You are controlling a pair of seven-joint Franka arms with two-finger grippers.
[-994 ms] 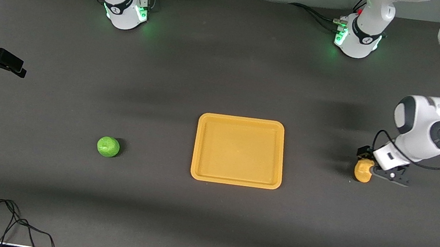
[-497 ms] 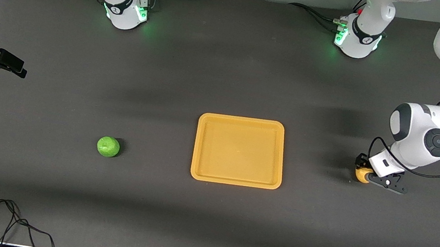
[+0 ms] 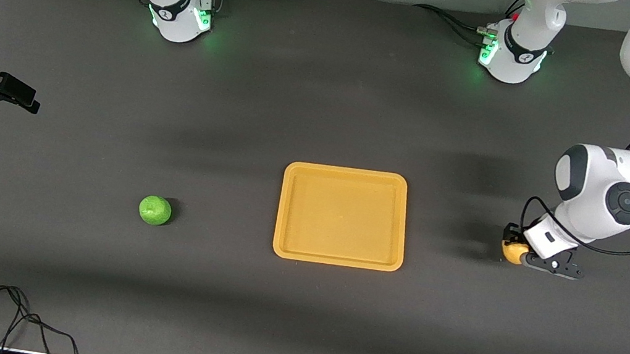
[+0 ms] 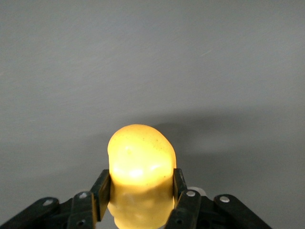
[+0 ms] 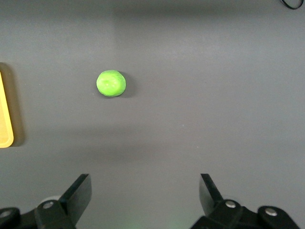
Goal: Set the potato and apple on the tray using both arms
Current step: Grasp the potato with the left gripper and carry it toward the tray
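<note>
Gripping the lumpy yellow potato [image 4: 140, 176], left claw [image 4: 139, 195]; right claw [image 5: 143, 195] gapes above table.

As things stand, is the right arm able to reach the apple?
Probably yes. The right hand hangs open above bare table at the right arm's end, and nothing stands between it and the apple. The tray lies aside.

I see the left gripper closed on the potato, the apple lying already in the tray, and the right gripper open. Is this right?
Not entirely. The apple is not in the tray; it lies on the table, apart from the tray, toward the right arm's end, as the front view shows. The rest holds: the left gripper is closed on the potato, and the right gripper is open.
</note>
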